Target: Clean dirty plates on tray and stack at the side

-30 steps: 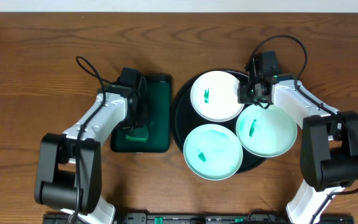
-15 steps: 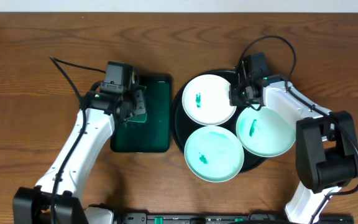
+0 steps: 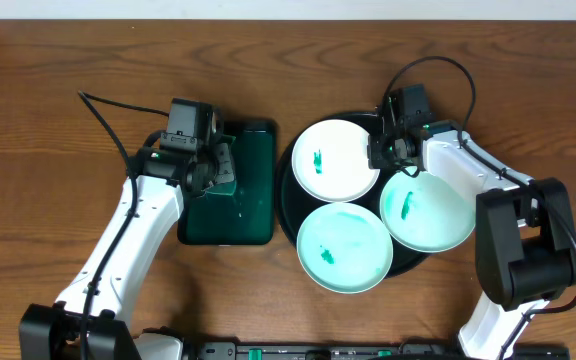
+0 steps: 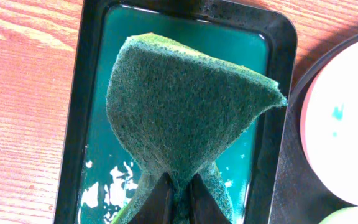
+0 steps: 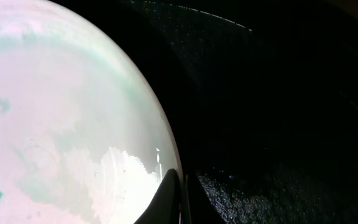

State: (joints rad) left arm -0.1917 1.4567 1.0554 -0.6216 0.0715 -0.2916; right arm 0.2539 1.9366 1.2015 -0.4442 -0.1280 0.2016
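Observation:
Three white plates with green smears lie on the round black tray (image 3: 288,200): a rear plate (image 3: 335,160), a front plate (image 3: 345,246) and a right plate (image 3: 428,209). My right gripper (image 3: 378,158) is shut on the right rim of the rear plate (image 5: 61,124), one finger over it and one under, with the tray (image 5: 278,112) beside it. My left gripper (image 3: 213,172) is shut on a green scouring sponge (image 4: 185,106) and holds it above the dark green rectangular tray (image 4: 92,93). The rear plate's edge shows at the right of the left wrist view (image 4: 340,124).
The small rectangular tray (image 3: 248,205) holds teal liquid and lies just left of the black tray. Brown wooden table (image 3: 48,120) spreads around both trays. Cables arc above each wrist.
My left arm lifted the sponge from the front of the rectangular tray toward its rear. My right gripper drew the rear plate slightly left on the tray. Little moved in the last half second.

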